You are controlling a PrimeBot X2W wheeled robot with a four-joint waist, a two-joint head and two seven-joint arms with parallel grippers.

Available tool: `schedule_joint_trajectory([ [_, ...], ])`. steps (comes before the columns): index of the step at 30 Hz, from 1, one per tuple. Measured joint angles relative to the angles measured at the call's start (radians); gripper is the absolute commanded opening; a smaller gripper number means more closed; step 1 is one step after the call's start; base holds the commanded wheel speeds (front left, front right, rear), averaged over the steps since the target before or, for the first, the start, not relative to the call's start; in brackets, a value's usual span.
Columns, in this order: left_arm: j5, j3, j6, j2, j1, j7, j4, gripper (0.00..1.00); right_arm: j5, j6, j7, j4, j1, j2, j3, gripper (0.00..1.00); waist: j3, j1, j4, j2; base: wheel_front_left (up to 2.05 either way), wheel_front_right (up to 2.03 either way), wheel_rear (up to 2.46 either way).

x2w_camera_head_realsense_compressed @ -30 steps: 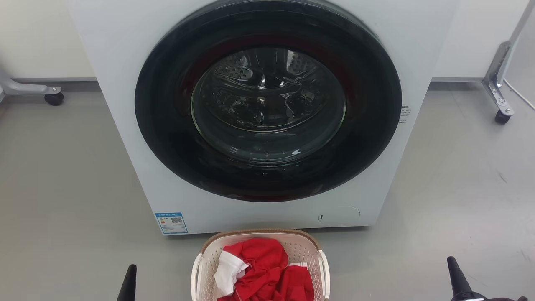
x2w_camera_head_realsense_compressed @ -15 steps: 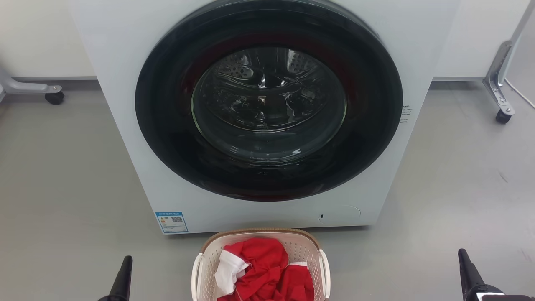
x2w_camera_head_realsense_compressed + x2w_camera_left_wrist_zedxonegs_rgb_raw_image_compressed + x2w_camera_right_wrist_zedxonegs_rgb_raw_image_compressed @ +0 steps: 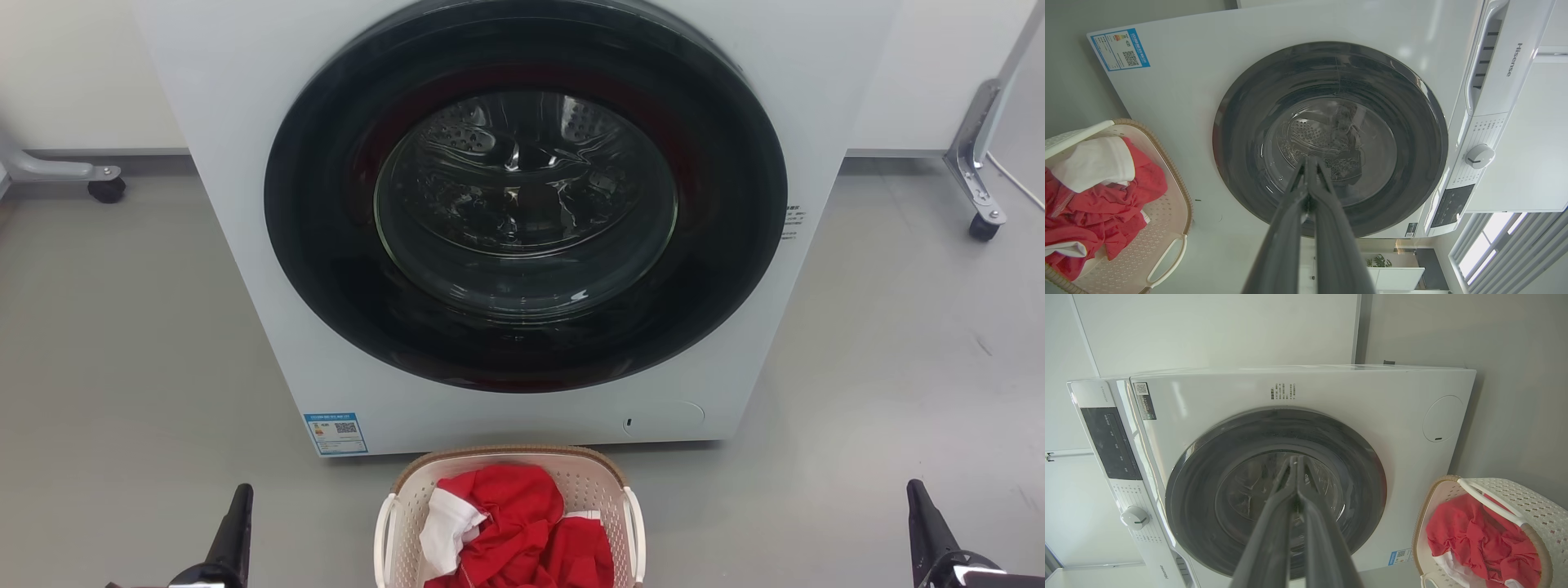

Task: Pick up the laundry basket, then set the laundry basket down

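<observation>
The laundry basket is cream-white and perforated, with a brown woven-look rim and white side handles. It sits on the floor at the bottom centre of the head view, just in front of the washer, and holds red and white clothes. The basket lies at the lower left of the left wrist view, and the basket sits at the lower right of the right wrist view. My left gripper is well to its left and my right gripper far to its right. Both are shut and empty, their fingers pressed together.
A white front-loading washer with a dark round door, closed, stands right behind the basket. Wheeled metal stand legs flank it at the far left and right. Grey floor spreads on both sides.
Both grippers have moved outward and slightly up in the head view, the left further left and the right further right. The basket has not moved.
</observation>
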Motion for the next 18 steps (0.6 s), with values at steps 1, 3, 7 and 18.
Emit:
schedule_joint_trajectory([
  [1,0.000,0.000,0.000,0.000,0.000,0.000,0.000,0.00,0.000,0.000,0.000,0.000,0.000,0.000,0.000,0.00,0.000,0.0000,0.000,0.0000,0.00,0.00,0.00],
  [3,0.000,0.000,0.000,0.000,0.000,0.000,0.000,0.00,0.000,0.000,0.000,0.000,0.000,0.000,0.000,0.00,0.000,0.0000,0.000,0.0000,0.00,0.00,0.00],
  [7,0.000,0.000,0.000,0.000,0.000,0.000,0.000,0.00,0.000,0.000,0.000,0.000,0.000,0.000,0.000,0.00,0.000,0.0000,0.000,0.0000,0.00,0.00,0.00],
  [18,0.000,0.000,0.000,0.000,0.000,0.000,0.001,0.00,0.000,0.000,0.000,0.000,0.000,0.001,0.000,0.00,0.000,0.0000,0.000,0.0000,0.00,0.00,0.00],
])
